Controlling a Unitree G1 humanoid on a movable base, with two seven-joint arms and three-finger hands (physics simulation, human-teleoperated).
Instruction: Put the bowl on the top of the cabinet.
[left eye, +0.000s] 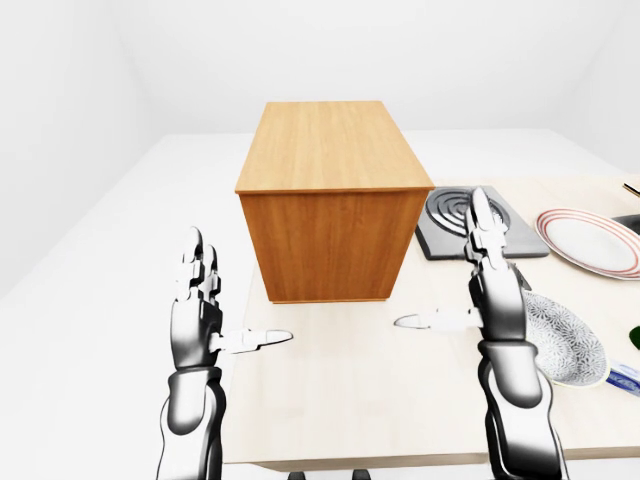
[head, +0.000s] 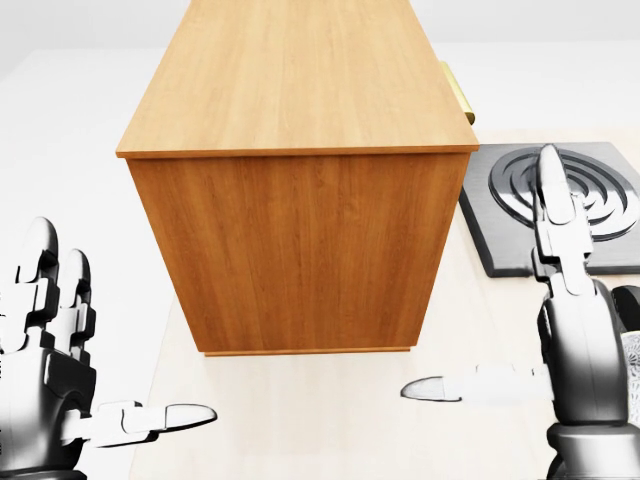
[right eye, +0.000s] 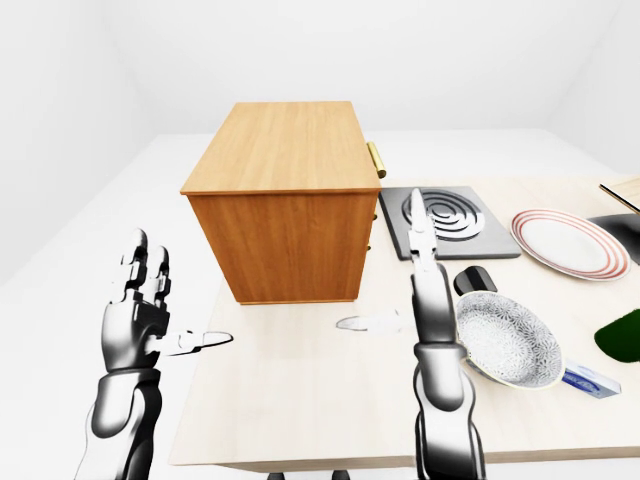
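Approach step. The bowl (right eye: 508, 339) lies ungrasped on the table (right eye: 300, 400), just beside the right hand (right eye: 425, 300) and right of the cabinet (left eye: 330, 190). Both hands, the left hand (left eye: 197, 315) included, are held open and empty. Next, a rightward reach onto the rim is called for.

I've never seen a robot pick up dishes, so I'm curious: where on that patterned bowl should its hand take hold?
Probably the rim of the bowl nearest the right hand, coming in from the right-eye view's left. The bowl sits upright and shallow on the table, so its thin raised edge suits a thumb-and-finger pinch. The hand is open right beside it.
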